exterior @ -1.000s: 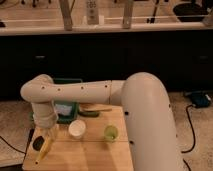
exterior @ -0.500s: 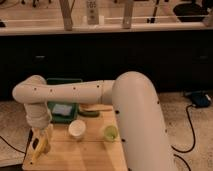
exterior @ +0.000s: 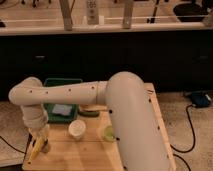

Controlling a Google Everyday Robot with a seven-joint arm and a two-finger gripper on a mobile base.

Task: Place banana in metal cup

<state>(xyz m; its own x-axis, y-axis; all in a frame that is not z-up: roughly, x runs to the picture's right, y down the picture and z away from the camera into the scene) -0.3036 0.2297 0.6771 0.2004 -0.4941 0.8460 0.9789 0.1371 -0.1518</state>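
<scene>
My gripper (exterior: 39, 140) hangs from the pale arm at the front left corner of the wooden table (exterior: 90, 155). It is shut on the banana (exterior: 35, 150), which is yellow and slim and points down and to the left. The metal cup (exterior: 46, 147) is a small dark shape right beside the banana and under the gripper, mostly hidden. I cannot tell whether the banana's tip is inside it.
A white cup (exterior: 77, 129) and a light green cup (exterior: 108, 133) stand mid-table. A green tray (exterior: 62, 85) holding a blue item (exterior: 62, 110) sits behind them, with a dark green elongated item (exterior: 89, 112) beside it. My arm (exterior: 130, 115) covers the table's right side.
My arm has swung left and the gripper has carried the banana a little further toward the table's left front corner.
</scene>
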